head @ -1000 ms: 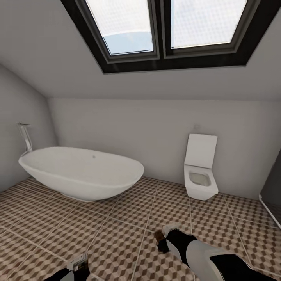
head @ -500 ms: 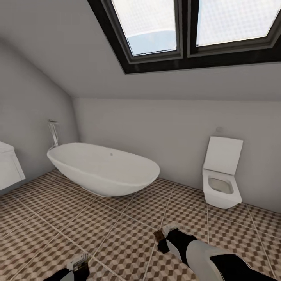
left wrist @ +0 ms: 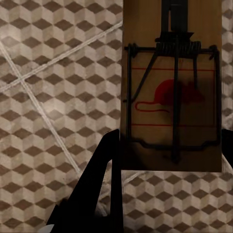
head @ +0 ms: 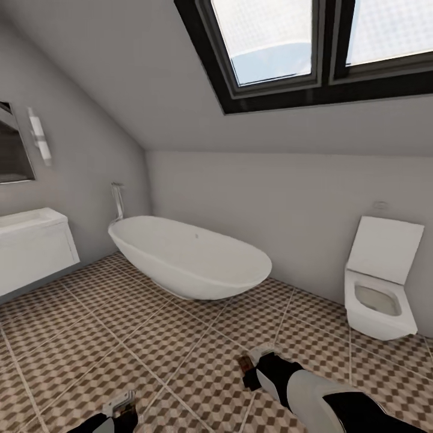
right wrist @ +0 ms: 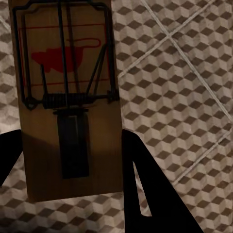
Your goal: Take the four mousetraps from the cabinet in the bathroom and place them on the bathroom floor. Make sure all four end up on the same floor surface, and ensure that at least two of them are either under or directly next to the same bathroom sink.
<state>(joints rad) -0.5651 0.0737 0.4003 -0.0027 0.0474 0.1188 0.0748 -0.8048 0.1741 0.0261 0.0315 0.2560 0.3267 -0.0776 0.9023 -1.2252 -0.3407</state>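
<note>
- Left gripper (left wrist: 167, 150) clamps one mousetrap (left wrist: 172, 87) above the bathroom floor (head: 180, 343)
- Right gripper (right wrist: 70, 160) clamps a second mousetrap (right wrist: 65, 97)
- Bathroom sink (head: 33, 249) far left, tub (head: 189, 258) beyond

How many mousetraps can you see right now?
2. One mousetrap sits between the left gripper fingers, the other mousetrap in the right gripper. More may be hidden elsewhere.
</note>
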